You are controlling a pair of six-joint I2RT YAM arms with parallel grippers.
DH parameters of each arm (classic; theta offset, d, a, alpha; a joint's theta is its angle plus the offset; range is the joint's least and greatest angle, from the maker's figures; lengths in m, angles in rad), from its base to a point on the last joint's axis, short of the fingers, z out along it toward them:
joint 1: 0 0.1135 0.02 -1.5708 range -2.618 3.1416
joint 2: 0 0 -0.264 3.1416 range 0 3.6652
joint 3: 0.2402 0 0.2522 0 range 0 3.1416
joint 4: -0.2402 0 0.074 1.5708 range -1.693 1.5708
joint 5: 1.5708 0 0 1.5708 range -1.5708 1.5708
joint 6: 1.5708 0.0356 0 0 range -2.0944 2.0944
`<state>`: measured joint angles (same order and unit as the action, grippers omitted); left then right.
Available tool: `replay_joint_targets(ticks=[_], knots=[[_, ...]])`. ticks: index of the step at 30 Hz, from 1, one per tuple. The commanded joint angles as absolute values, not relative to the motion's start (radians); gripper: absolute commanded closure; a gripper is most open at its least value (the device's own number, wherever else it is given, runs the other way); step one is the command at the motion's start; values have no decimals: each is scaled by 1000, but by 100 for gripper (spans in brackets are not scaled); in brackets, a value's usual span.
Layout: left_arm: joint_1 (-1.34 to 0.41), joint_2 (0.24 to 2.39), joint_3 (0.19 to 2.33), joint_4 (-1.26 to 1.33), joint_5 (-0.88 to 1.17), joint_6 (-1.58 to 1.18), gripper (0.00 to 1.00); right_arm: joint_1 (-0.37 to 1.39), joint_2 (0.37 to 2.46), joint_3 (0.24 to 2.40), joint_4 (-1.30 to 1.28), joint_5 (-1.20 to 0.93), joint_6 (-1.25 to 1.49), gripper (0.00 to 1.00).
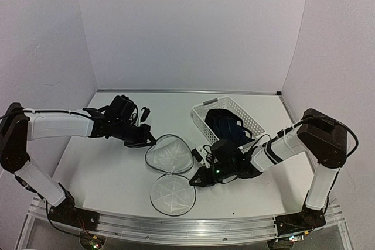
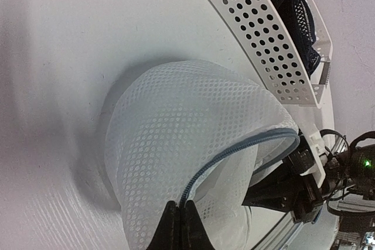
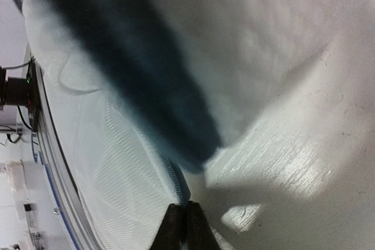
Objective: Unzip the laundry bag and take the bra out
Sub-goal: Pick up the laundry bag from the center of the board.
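Observation:
The laundry bag (image 1: 169, 153) lies unzipped mid-table, its white mesh body gaping and its round lid (image 1: 173, 194) flat on the table in front. My left gripper (image 1: 151, 140) is shut on the body's dark zip rim (image 2: 234, 156), with the mesh (image 2: 176, 127) bulging ahead of the left gripper (image 2: 180, 206). At the lid's right edge, my right gripper (image 1: 194, 182) is shut on the zip tape, shown close up by the right gripper (image 3: 186, 206) and the lid mesh (image 3: 117, 156). The bra (image 1: 225, 126), dark navy, lies in the basket, and the bra (image 2: 296, 16) also shows there.
A white slotted basket (image 1: 202, 122) stands at the back right, and its perforated wall (image 2: 263, 33) runs just beyond the bag. A blurred dark band (image 3: 146, 74) crosses the right wrist view. The table's near edge rail (image 1: 176, 226) lies just below the lid.

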<state>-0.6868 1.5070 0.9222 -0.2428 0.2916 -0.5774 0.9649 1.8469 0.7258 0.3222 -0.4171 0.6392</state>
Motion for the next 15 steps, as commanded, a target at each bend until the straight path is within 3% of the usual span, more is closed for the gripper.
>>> replay_joint_targets(ticks=[1, 9, 10, 12, 15], knots=[[-699, 1445, 901, -203, 285, -581, 100, 967, 1810, 727, 350, -427, 658, 100], [-707, 1392, 862, -175, 296, -570, 100, 962, 1675, 727, 349, -447, 693, 100], [-707, 1386, 864, -176, 290, -567, 98, 959, 1663, 732, 348, -459, 699, 100], [-707, 1366, 871, -179, 269, -555, 83, 948, 1651, 744, 348, -492, 724, 100], [-706, 1318, 880, -195, 224, -521, 73, 929, 1631, 759, 347, -536, 765, 100]])
